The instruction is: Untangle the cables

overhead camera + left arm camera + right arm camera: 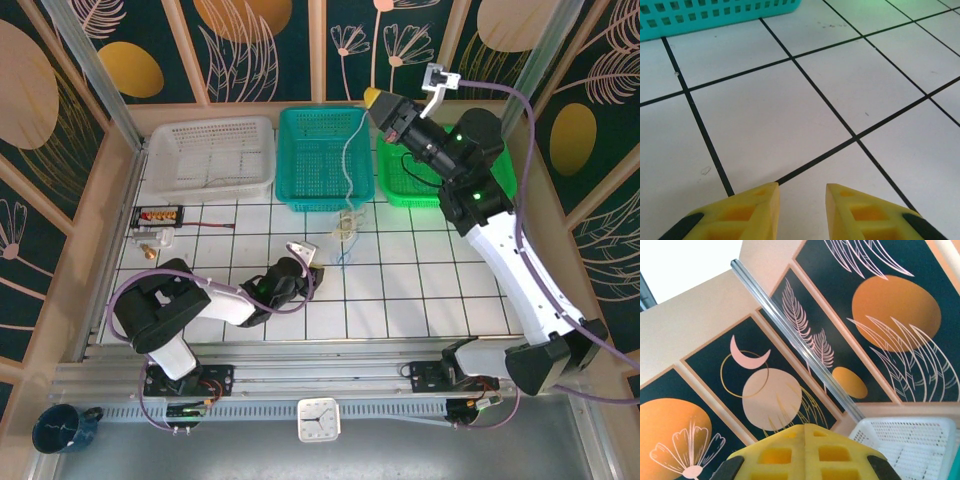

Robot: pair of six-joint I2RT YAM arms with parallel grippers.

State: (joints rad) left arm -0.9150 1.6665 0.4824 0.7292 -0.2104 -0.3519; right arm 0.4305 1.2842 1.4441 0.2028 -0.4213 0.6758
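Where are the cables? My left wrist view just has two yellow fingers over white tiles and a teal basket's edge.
Observer: The cables lie knotted on the tiles in front of the teal basket, ahead and right of the left gripper.
Visitor: Is anything touching them?
Observer: The right gripper, shut and raised, holds one white strand up from the knot.
Visitor: Any other baskets?
Observer: A white basket sits left of the teal one, a green basket right.

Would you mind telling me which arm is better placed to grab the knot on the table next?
Left, probably. The left gripper sits low beside the cables, jaws apart and empty, while the right gripper is raised over the teal basket, shut on a white strand.
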